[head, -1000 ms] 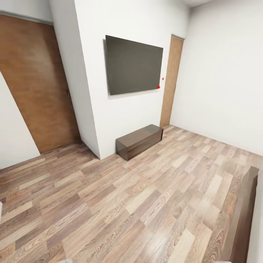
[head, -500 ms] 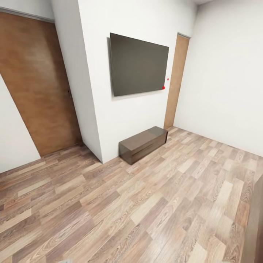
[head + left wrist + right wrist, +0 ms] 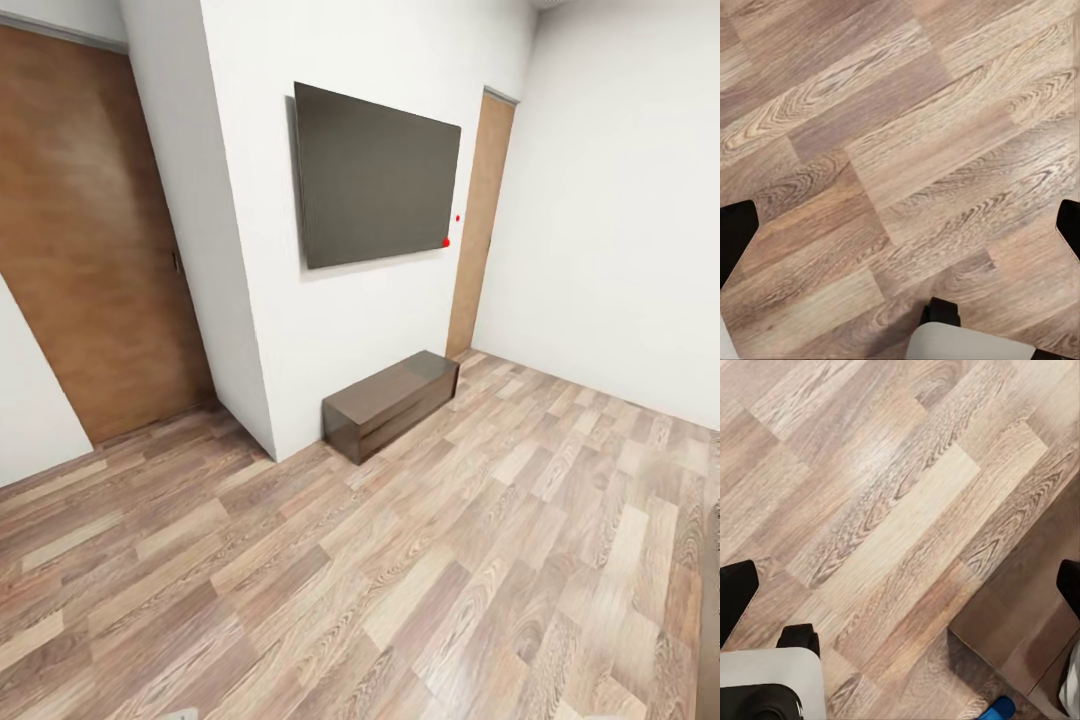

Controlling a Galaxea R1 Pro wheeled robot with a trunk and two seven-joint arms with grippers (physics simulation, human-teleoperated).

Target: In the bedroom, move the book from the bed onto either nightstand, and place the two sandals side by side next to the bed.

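In the right wrist view a bright blue sandal (image 3: 999,708) peeks in at the picture's edge, lying on the wood floor beside the dark brown bed frame (image 3: 1020,637). My right gripper (image 3: 900,592) is open, its black fingertips far apart above bare floor planks. My left gripper (image 3: 900,232) is open too, over bare floor with nothing between its fingers. In the head view a thin sliver of the bed frame (image 3: 714,620) shows at the far right edge. The book, the nightstands and the second sandal are out of view.
A dark TV (image 3: 375,178) hangs on a white wall pillar, with a low dark brown cabinet (image 3: 390,403) on the floor below it. Wooden doors stand at the left (image 3: 90,260) and back right (image 3: 480,225). Wide wood-plank floor (image 3: 400,560) lies ahead.
The whole head view has shifted as the camera moved: the bed frame at the right edge has slid almost out of the picture. The things in the room have not moved.
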